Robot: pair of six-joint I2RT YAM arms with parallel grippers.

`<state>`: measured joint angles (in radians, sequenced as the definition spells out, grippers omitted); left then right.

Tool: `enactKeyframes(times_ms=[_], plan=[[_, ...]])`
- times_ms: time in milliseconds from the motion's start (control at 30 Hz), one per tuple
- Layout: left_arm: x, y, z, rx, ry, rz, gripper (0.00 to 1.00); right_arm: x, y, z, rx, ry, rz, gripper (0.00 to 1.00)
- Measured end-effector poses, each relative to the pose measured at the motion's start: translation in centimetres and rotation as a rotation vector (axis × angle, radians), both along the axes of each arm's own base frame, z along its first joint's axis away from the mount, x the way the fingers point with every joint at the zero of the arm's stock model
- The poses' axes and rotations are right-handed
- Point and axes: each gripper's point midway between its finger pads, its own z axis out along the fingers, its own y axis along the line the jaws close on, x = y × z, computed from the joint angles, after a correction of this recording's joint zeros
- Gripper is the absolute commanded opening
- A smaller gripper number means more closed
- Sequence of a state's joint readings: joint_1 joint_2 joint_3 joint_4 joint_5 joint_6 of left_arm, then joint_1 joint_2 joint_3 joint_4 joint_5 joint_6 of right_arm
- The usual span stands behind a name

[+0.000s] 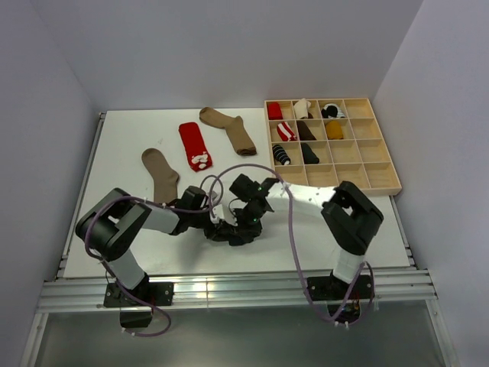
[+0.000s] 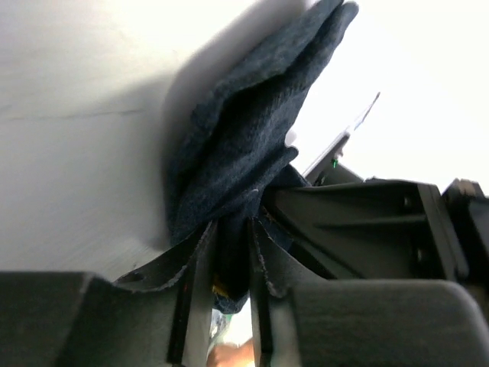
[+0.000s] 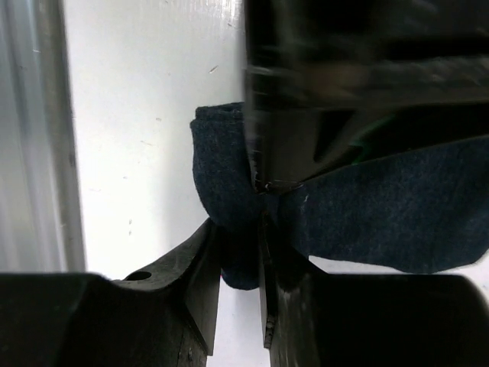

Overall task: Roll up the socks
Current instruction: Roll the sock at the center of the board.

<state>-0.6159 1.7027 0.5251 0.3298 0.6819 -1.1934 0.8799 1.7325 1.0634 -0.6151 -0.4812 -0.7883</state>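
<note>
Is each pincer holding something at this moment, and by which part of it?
Both hold the navy sock. The left pincer pinches a bunched end of it; the right pincer pinches it near its folded end.

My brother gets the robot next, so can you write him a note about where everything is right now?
Left gripper: shut on the navy sock, fabric pinched between its fingers.
Right gripper: shut on the same sock, close beside the left gripper.
Flat on the table: left brown sock, red sock with white motif, far brown sock.
Done: eight rolled bundles sit in the wooden compartment tray, all in its left columns.
Left: the navy sock looks bunched, not neatly rolled; finish it, then the three flat socks.
</note>
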Motion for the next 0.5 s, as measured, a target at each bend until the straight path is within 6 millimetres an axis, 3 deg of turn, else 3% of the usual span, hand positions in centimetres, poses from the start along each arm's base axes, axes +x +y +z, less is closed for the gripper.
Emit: enactKeyframes(times_ms=[300,500], plan=[[1.9,1.6,0.7,0.052,-0.140,0.159,0.35,1.9,-0.3,0.0,-0.022,0.369,-0.094,0.19],[2.8,3.5,1.7,0.107,-0.277,0.235,0.36,2.2,-0.6,0.0,-0.076,0.501,-0.133,0.20]])
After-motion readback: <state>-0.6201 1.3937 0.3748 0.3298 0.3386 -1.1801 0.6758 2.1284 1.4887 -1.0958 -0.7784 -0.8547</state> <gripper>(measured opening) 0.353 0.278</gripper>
